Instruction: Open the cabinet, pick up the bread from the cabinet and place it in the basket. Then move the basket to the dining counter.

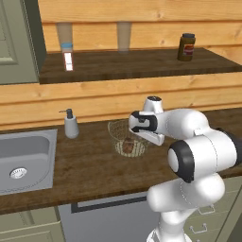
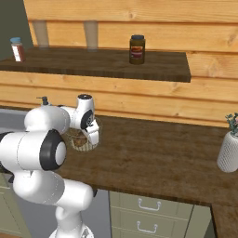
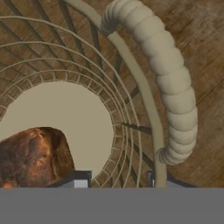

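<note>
The wire mesh basket [image 1: 115, 127] [image 2: 96, 123] stands on the dark wood worktop [image 1: 85, 165], right of the sink. The dark-brown bread [image 1: 127, 145] [image 2: 80, 141] [image 3: 33, 155] lies inside it on the tan disc base [image 3: 65, 109]. My gripper [image 3: 114, 179] reaches down at the basket's near side, next to its coiled handle [image 3: 175, 87]. Its fingertips [image 3: 78, 179] stand apart, with the mesh wall between them and the rim [image 3: 140, 83] running by the right one. Above, the cabinet [image 1: 142, 64] is shut, its grey-green door [image 1: 16, 42] on the left.
A steel sink [image 1: 23, 156] and a soap dispenser [image 1: 71, 125] sit left of the basket. On the wall shelf stand a dark labelled jar [image 1: 186, 47] [image 2: 137, 49] and a small bottle [image 1: 67, 54] [image 2: 17, 49]. A pale vase [image 2: 230, 151] stands far right.
</note>
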Motion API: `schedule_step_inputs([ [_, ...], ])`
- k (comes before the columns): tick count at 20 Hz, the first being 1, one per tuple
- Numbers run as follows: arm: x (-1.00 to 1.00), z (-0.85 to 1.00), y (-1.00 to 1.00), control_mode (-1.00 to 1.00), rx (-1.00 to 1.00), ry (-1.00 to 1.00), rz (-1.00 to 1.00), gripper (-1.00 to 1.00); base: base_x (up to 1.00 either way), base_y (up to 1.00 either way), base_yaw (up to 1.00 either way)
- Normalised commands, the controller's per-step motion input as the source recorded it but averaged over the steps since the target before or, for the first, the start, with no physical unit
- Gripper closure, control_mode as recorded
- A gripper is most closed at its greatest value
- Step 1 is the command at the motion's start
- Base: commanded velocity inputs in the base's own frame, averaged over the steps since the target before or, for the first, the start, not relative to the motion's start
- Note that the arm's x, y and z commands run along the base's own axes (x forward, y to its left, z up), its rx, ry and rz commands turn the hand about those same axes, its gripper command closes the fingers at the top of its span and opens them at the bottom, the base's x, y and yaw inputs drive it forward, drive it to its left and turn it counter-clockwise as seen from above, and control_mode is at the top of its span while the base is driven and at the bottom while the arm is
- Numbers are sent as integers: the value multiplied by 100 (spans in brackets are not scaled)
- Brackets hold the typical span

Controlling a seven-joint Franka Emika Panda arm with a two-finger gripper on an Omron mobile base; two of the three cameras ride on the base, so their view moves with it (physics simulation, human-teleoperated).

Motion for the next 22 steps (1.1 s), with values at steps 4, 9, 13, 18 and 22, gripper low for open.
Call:
schedule_step_inputs([
  [4, -11, 3, -19, -100, 5, 0, -8, 100, 0, 0, 0],
  [9, -47, 38, -27, -100, 8, -3, -8, 100, 0, 0, 0],
  [13, -59, 58, -29, -100, 1, -8, -7, 100, 0, 0, 0],
  [18, -46, 53, -13, -100, -16, -1, -3, 100, 0, 0, 0],
  [22, -47, 48, -25, -100, -17, 0, 0, 100, 0, 0, 0],
])
